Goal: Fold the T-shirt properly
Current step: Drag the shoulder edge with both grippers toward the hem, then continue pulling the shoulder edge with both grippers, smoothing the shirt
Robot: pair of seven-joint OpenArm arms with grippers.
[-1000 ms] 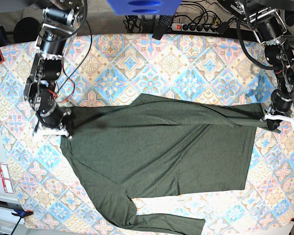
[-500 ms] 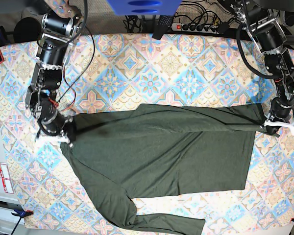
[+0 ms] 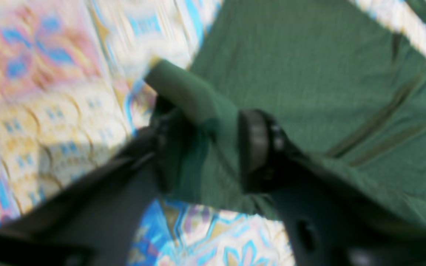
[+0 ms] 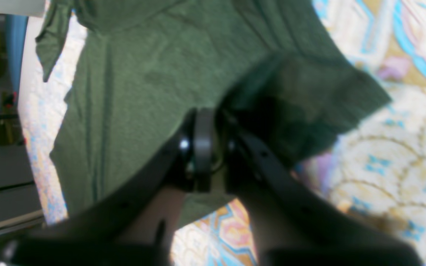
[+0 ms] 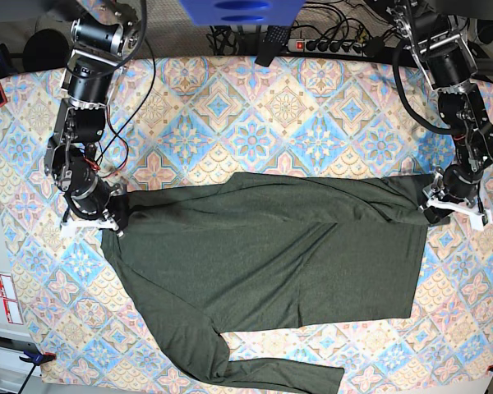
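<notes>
The left gripper (image 3: 207, 147) shows its two dark fingers (image 3: 257, 144) parted in the left wrist view, with a fold of the T-shirt (image 3: 309, 74) lying in the gap; the picture is too blurred to tell whether either pad touches the cloth, so its hold on the shirt cannot be told. In the base view this gripper (image 5: 452, 205) sits at about 3 o'clock, at the shirt's corner. The right gripper (image 4: 213, 147) has its jaws drawn close together, only a narrow slot between them, and a dark flap of the T-shirt (image 4: 131, 74) drapes over the right-hand finger (image 4: 235, 147); whether the cloth is pinched cannot be made out. In the base view it (image 5: 90, 215) lies at about 9 o'clock, at the shirt's opposite end.

Both arms reach down from the table's far edge, one on each side. Under them spreads a patterned tablecloth (image 5: 255, 123) of blue, orange and cream tiles. At about 8 o'clock, beyond the table, lie a black power strip (image 5: 333, 45) and loose cables, with a blue object (image 5: 230, 10) at 12 o'clock. White labels (image 5: 0, 295) with red print sit at about 8 o'clock.

The T-shirt (image 5: 271, 254) is dark olive green, plain and thin. It lies flat across the middle and near half of the cloth, its upper edge folded over, one long sleeve (image 5: 271, 373) trailing toward 6 o'clock.
</notes>
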